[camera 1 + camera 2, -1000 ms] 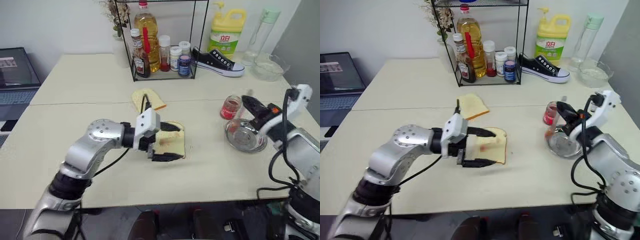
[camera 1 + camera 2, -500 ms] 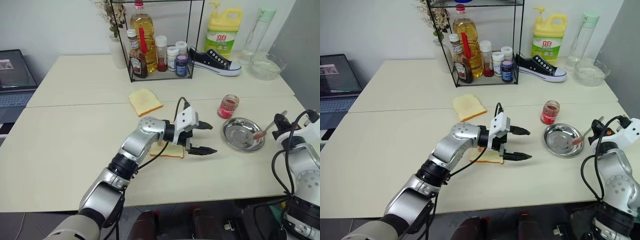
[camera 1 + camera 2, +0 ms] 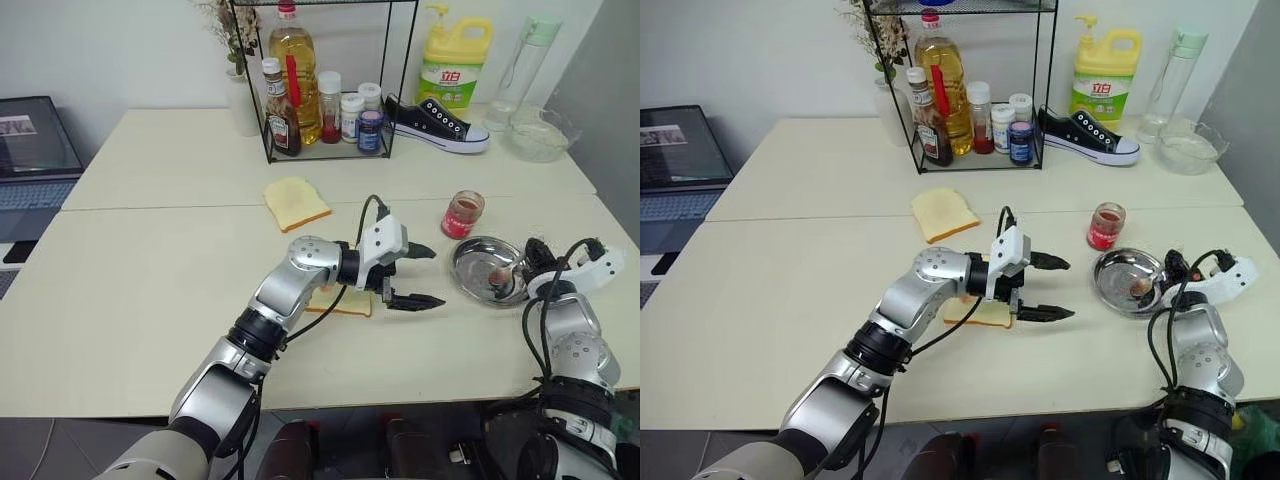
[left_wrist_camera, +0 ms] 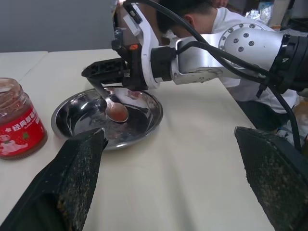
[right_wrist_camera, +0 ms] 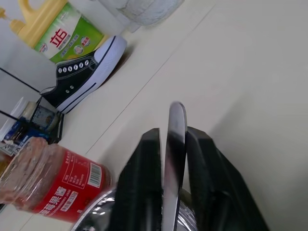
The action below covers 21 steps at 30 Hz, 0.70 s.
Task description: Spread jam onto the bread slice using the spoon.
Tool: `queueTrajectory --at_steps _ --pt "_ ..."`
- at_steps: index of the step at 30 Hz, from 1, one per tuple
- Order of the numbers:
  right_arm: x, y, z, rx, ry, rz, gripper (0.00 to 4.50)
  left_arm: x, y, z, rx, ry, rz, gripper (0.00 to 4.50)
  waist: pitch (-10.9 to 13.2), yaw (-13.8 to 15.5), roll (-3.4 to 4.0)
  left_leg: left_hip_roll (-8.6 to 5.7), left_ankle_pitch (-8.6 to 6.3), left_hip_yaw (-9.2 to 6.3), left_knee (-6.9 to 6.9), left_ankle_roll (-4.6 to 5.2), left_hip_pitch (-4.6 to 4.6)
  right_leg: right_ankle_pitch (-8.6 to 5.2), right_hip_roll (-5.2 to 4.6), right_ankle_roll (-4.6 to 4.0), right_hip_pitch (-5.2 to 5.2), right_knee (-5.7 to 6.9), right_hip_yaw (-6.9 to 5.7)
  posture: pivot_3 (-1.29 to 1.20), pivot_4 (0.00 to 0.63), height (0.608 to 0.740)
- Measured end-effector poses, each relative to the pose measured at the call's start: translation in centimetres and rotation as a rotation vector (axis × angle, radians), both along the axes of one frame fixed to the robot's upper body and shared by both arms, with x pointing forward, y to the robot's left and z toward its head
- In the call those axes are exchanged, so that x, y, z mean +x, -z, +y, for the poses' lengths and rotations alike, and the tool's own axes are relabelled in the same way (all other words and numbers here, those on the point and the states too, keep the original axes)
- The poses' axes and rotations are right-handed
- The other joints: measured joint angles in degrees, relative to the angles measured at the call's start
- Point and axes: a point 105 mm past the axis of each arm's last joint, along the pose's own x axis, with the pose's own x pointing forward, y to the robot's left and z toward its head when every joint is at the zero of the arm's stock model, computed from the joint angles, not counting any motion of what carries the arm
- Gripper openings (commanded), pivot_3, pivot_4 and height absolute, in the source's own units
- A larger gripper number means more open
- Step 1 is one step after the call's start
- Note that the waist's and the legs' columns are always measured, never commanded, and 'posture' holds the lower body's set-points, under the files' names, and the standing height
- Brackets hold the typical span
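The bread slice [image 3: 343, 301] lies flat on the table, partly under my left forearm. My left gripper [image 3: 436, 277] is open and empty, hovering past the slice's right edge and pointing at the round steel dish [image 3: 470, 263]. My right gripper [image 4: 102, 80] is shut on the spoon [image 4: 116, 111] by its handle [image 5: 174, 137]. The spoon's reddish-stained bowl rests inside the steel dish [image 4: 144, 126]. The jam jar [image 3: 462, 213] stands just behind the dish, with red jam inside it [image 4: 18, 126].
A second, browner slice [image 3: 296, 201] lies behind the left arm. At the back stand a wire rack of bottles [image 3: 320, 95], a black sneaker [image 3: 436, 125], a yellow jug [image 3: 453, 65] and a glass bowl [image 3: 541, 135]. A laptop [image 3: 35, 140] sits far left. A person [image 4: 202, 14] bends behind my right arm.
My left gripper swung right, from around the bread slice to just short of the dish. My right gripper came down, and the spoon's bowl now rests in the dish.
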Motion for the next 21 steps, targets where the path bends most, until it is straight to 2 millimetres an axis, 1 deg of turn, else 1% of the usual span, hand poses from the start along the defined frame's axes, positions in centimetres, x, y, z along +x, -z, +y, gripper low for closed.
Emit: queueTrajectory --at_steps 1,3,4,5,7,8,9,11,14,17,18,19,20,21 --pt "-0.1 0.1 -0.1 0.006 0.002 -0.001 2.01 0.0 0.0 0.0 -0.002 -0.001 -0.002 4.50 0.0 0.0 0.00 0.00 0.00 -0.01 0.00 0.00 0.00 0.00 0.00 0.00 0.01 0.00 0.00 0.00 0.150 0.740" --pt "-0.7 0.3 -0.5 0.031 0.017 -0.002 2.81 0.1 -0.1 0.0 -0.005 -0.005 -0.005 4.50 0.0 0.1 0.00 0.00 0.00 -0.03 0.00 0.00 0.00 0.00 0.00 0.00 0.01 0.00 0.01 0.00 0.150 0.740" --pt "-1.0 0.4 -0.8 0.039 0.027 -0.002 3.08 0.1 -0.1 0.1 -0.007 -0.008 -0.008 4.50 0.0 0.1 0.01 0.00 0.00 -0.03 0.00 0.00 0.00 0.00 0.00 0.00 0.01 0.00 0.01 0.00 0.150 0.740" --pt "-1.3 0.5 -1.1 0.044 0.034 0.000 3.48 0.2 -0.2 0.2 -0.009 -0.014 -0.012 4.50 0.0 0.1 0.00 0.00 0.00 -0.01 0.00 0.00 0.00 0.00 0.00 0.00 0.01 0.00 0.02 0.00 0.150 0.740" --pt "-1.9 0.4 -1.5 0.039 0.045 0.008 4.17 0.5 -0.4 0.5 -0.016 -0.031 -0.027 4.50 0.0 0.1 0.01 0.00 0.00 -0.01 0.00 0.00 0.00 0.00 -0.01 0.00 0.01 0.01 0.02 0.00 0.150 0.740" --pt "-2.2 0.1 -1.6 0.033 0.047 0.008 4.44 0.7 -0.4 0.7 -0.015 -0.039 -0.029 4.50 0.0 0.1 0.04 0.00 0.00 0.00 0.00 0.00 0.00 0.00 -0.01 0.00 0.00 0.01 0.01 0.00 0.150 0.740" --pt "-2.6 -0.3 -1.8 0.020 0.045 0.008 4.44 0.8 -0.5 1.0 -0.012 -0.045 -0.031 4.50 0.0 0.1 0.09 0.00 0.00 0.00 0.00 0.00 0.00 0.00 -0.01 0.00 0.00 0.02 0.01 0.00 0.150 0.740" --pt "-3.1 -1.7 -2.1 -0.037 0.024 0.006 4.44 1.4 -0.4 2.2 0.008 -0.070 -0.038 4.50 -0.1 0.0 0.13 0.00 0.00 -0.01 -0.01 0.00 0.00 0.00 0.00 0.00 -0.01 0.02 0.01 0.00 0.150 0.740" --pt "-3.9 -3.9 -2.7 -0.145 -0.014 0.023 4.44 2.3 -0.6 4.6 0.044 -0.118 -0.055 4.50 -0.1 -0.2 0.15 0.03 0.00 -0.01 -0.02 0.01 0.01 0.00 0.04 0.00 -0.01 0.01 0.00 0.00 0.150 0.740" --pt "-4.5 -5.7 -1.3 -0.297 -0.161 0.065 4.44 2.6 -0.7 7.5 0.101 -0.153 -0.068 4.50 -0.1 -0.2 0.17 0.06 -0.01 -0.04 -0.03 0.01 -0.01 0.00 0.06 0.00 -0.01 -0.03 -0.01 0.00 0.150 0.740" --pt "-5.0 -6.1 -0.2 -0.415 -0.271 0.107 4.44 2.6 -0.6 8.8 0.133 -0.164 -0.066 4.50 -0.1 -0.2 0.27 0.04 -0.01 -0.02 -0.04 0.02 -0.02 -0.01 0.06 0.00 -0.02 -0.04 -0.01 0.00 0.150 0.740" --pt "-5.5 -6.3 0.8 -0.492 -0.357 0.135 4.44 2.7 -0.4 10.3 0.164 -0.185 -0.054 4.50 -0.1 -0.2 0.29 0.05 -0.02 -0.02 -0.07 0.03 0.01 -0.01 0.07 0.00 -0.01 -0.06 -0.01 0.00 0.150 0.740" --pt "-6.2 -6.6 1.7 -0.578 -0.457 0.164 4.44 2.9 -0.3 12.4 0.194 -0.221 -0.040 4.50 -0.1 -0.2 0.28 0.11 -0.02 -0.06 -0.04 0.04 -0.02 -0.01 0.13 0.00 -0.01 -0.08 -0.03 0.00 0.150 0.740" --pt "-6.9 -6.6 2.6 -0.642 -0.550 0.193 4.44 3.0 -0.3 14.0 0.220 -0.248 -0.022 4.50 0.0 -0.2 0.28 0.11 -0.02 -0.08 -0.04 0.04 -0.02 -0.01 0.13 -0.01 0.00 -0.08 -0.07 0.00 0.150 0.740"
